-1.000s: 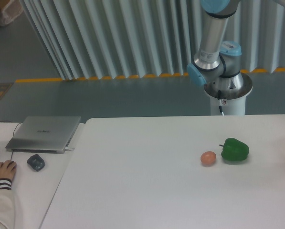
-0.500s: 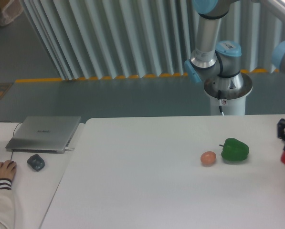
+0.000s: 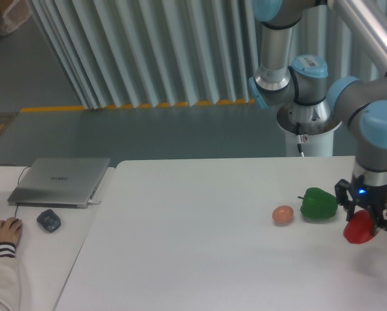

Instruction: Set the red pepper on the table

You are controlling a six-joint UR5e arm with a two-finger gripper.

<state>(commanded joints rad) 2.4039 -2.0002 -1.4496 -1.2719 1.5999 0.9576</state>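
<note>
The red pepper [image 3: 358, 229] is hanging in the gripper [image 3: 367, 219] near the right edge of the table [image 3: 199, 253], with the dark fingers [image 3: 343, 194] clamping it from above on both sides — the jaws are closing tight on it. The pepper is held up well clear of the tabletop. A small blue light is glowing on the gripper body above the pepper.

Just to the left of it, the green pepper [image 3: 319, 203] is lying on the table, and beside that, further left, the tan-orange egg [image 3: 282, 214] is resting — the two are close together but not clearly touching.

The arm [image 3: 375, 133] is reaching down from the upper right, its grey links and blue joint caps bending over the table's far edge, with its base [image 3: 308, 123] standing behind the table.

On the narrower desk [image 3: 44, 259] at left, a closed laptop [image 3: 60, 181] and a mouse [image 3: 48, 220] are sitting, and a person's hand [image 3: 5, 231] is lying at the frame's edge.
</note>
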